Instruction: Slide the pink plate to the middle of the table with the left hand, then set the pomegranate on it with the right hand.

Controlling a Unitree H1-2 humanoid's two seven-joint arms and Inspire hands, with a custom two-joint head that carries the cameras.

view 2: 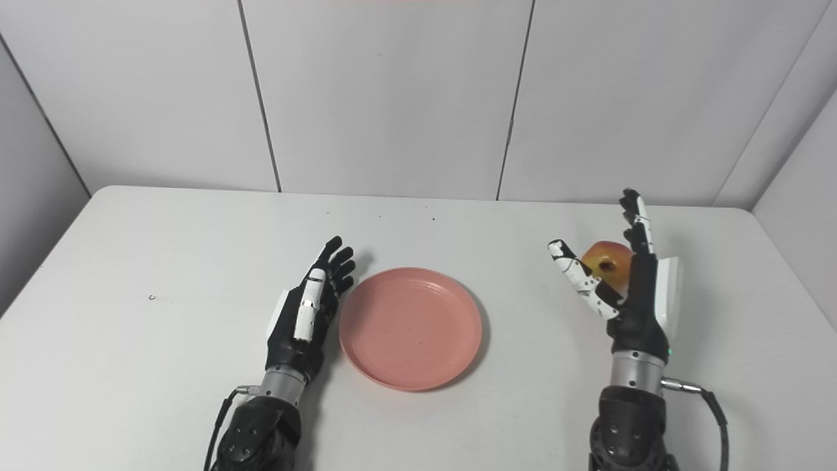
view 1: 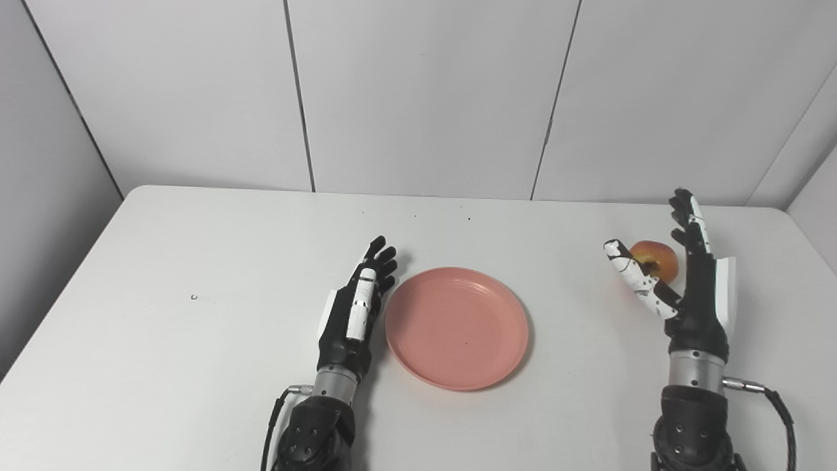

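The pink plate (view 1: 456, 327) lies flat near the middle of the white table (view 1: 196, 261). My left hand (view 1: 356, 304) rests on the table with its fingers straight, edge-on against the plate's left rim, holding nothing. The red-yellow pomegranate (view 1: 654, 259) sits on the table at the right. My right hand (view 1: 686, 275) stands upright and open just in front of it, thumb spread to the left, fingers to its right; the fruit shows between them, partly hidden. The pomegranate also shows in the right eye view (view 2: 608, 261).
Grey panel walls (view 1: 418, 91) stand close behind the table's far edge. A tiny dark speck (view 1: 193, 297) lies on the left part of the table. A cable runs from my right wrist (view 1: 758, 389).
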